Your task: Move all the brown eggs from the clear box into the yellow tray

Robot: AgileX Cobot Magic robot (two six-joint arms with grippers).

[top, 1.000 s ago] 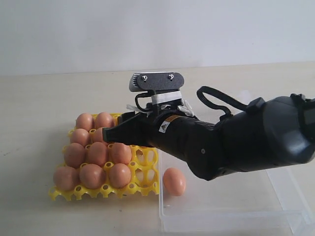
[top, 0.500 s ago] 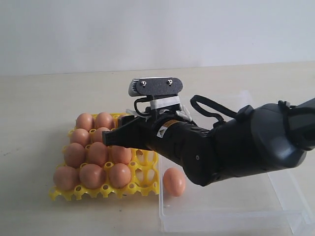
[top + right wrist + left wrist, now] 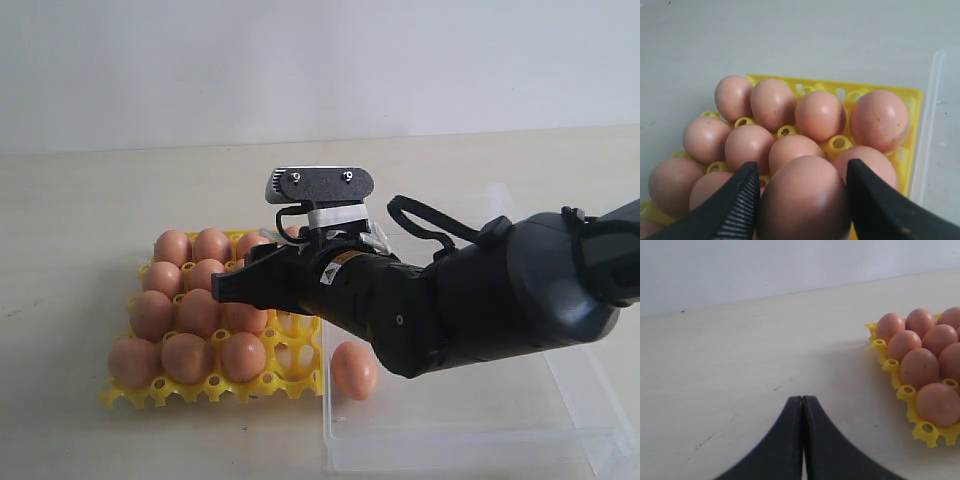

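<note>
The right gripper [image 3: 801, 175] holds 1 brown egg [image 3: 802, 207] between its 2 black fingers. The jaws stand wide around it, above the yellow tray [image 3: 292, 365]. In the right wrist view at least 11 other brown eggs [image 3: 772, 103] sit in the cups: 4 in the row at the tray's edge, 4 in the next row, at least 3 more nearer the camera. The rest is hidden behind the gripper. In the ext. view I count at least 12 eggs in the tray; the arm covers some cups. 1 egg [image 3: 354, 369] lies alone in the clear box [image 3: 480, 425], close to the wall next to the tray. The left gripper [image 3: 802, 412] has its 2 fingers pressed together w/ nothing between, over bare worktop [image 3: 740, 365] beside the tray.
</note>
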